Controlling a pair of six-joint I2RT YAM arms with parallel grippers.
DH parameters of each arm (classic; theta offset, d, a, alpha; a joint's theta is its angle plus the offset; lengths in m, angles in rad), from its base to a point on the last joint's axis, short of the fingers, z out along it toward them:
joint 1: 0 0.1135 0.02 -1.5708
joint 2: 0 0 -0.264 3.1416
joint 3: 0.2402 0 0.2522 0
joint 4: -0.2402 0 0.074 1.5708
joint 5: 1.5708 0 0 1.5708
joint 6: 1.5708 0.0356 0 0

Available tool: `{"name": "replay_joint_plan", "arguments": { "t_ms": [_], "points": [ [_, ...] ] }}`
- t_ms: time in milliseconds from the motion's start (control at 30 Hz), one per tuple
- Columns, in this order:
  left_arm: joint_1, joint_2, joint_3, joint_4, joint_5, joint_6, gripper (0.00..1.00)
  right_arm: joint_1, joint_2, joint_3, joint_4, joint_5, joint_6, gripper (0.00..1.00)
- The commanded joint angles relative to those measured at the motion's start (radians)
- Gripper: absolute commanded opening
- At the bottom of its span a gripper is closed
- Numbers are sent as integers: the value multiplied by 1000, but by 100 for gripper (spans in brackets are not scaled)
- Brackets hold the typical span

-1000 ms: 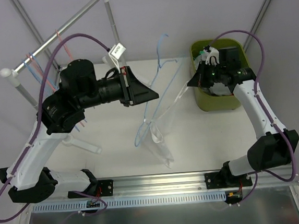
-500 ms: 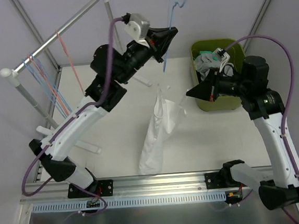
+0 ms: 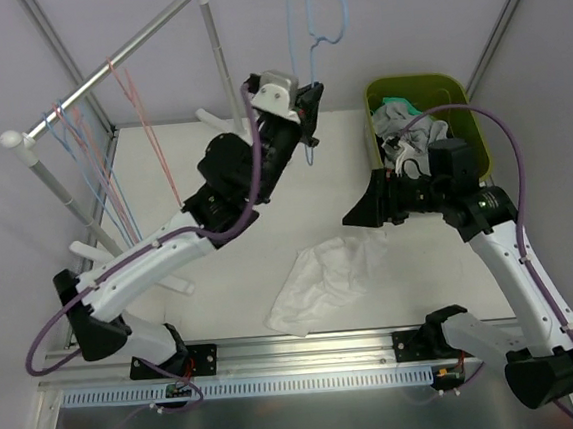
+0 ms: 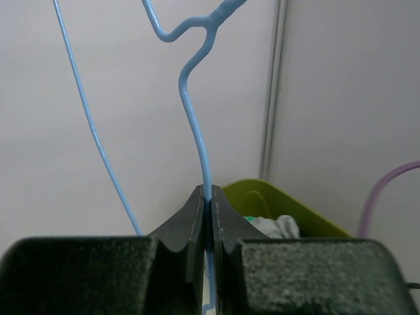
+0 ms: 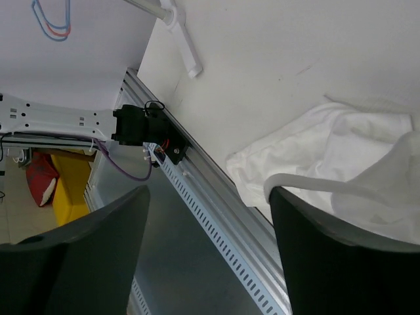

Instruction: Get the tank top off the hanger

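The white tank top (image 3: 327,279) lies crumpled on the table, off the hanger. The bare blue wire hanger (image 3: 313,39) is held high above the table's far side. My left gripper (image 3: 304,101) is shut on its wire. In the left wrist view the wire (image 4: 195,131) rises from between the closed jaws (image 4: 206,194). My right gripper (image 3: 360,211) hovers open just above the garment's right edge. In the right wrist view the tank top (image 5: 315,147) spreads below, and one white strap (image 5: 308,181) drapes over the tip of the right finger; nothing lies between the jaws (image 5: 209,197).
A green bin (image 3: 459,91) holding several clothes (image 3: 404,124) stands at the back right. A clothes rack (image 3: 113,67) with red and blue hangers (image 3: 88,151) fills the left, its white feet (image 3: 161,276) on the table. A metal rail (image 3: 308,349) runs along the near edge.
The tank top has slipped off the hanger and dropped from hanging to a heap on the table. My right gripper has opened and let it go. The left gripper still holds the hanger up.
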Motion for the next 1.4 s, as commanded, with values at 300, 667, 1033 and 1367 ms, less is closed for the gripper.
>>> {"name": "replay_joint_plan", "arguments": {
  "t_ms": [300,667,1033,1367],
  "points": [
    [-168,-246,-151,-490,-505,-930,0,55,129,15,137,62,51,100],
    [162,-187,21,-810,-278,-1115,0,104,155,12,140,118,49,99],
    [361,-230,46,-869,-172,-1034,0,387,312,174,-302,941,-127,99],
    [510,-186,123,-898,-53,-970,0,387,281,157,-205,729,-125,100]
  ]
}}
